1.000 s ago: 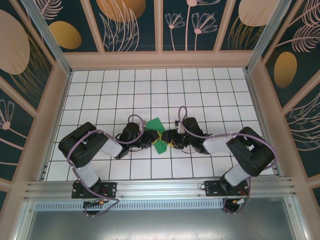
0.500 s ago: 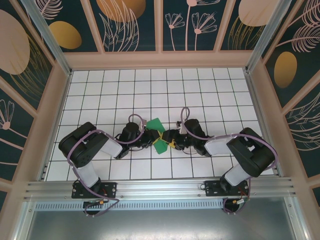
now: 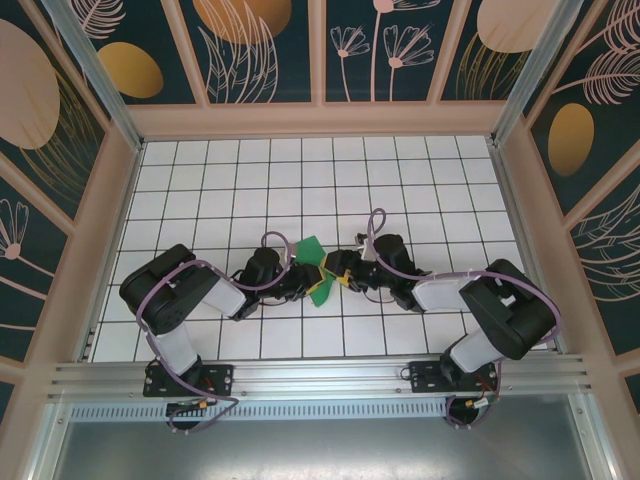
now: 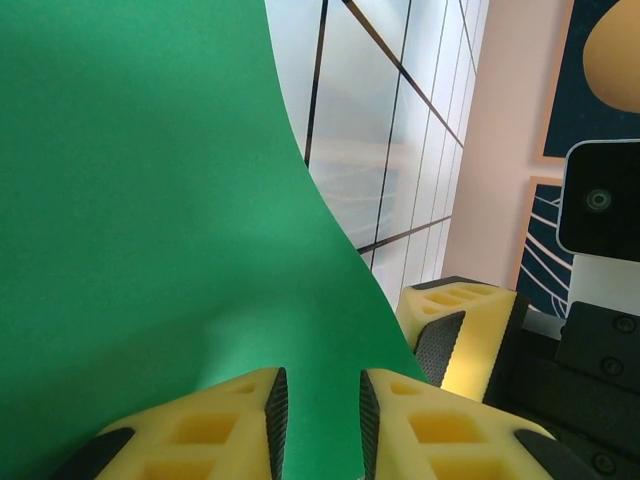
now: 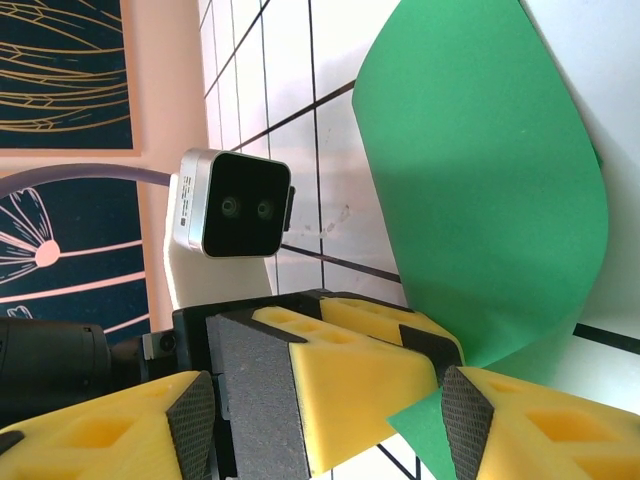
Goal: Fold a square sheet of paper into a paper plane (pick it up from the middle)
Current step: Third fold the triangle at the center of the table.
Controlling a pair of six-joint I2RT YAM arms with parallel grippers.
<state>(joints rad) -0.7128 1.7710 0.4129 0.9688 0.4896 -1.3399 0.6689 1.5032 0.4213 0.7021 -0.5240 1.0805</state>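
Note:
The square sheet of paper (image 3: 320, 290) is green and stands curled up off the tiles between my two grippers. In the left wrist view the paper (image 4: 150, 200) covers the left side and runs down between the pads of my left gripper (image 4: 318, 385), which stand a narrow gap apart with the sheet in it. My left gripper (image 3: 303, 280) comes at the paper from the left, my right gripper (image 3: 335, 268) from the right. In the right wrist view my right gripper (image 5: 330, 405) is wide open, straddling a left finger (image 5: 360, 400) and a corner of the paper (image 5: 480, 180).
White tiled floor (image 3: 250, 180) lies all around, with free room toward the back. Wooden walls (image 3: 320, 120) enclose it. Both arms crowd the middle near the front rail (image 3: 320, 372). A yellow right finger (image 4: 455, 320) sits just past the paper's edge.
My right gripper has moved up and slightly back, and its jaws have widened. The paper has bunched narrower. The left arm has barely shifted.

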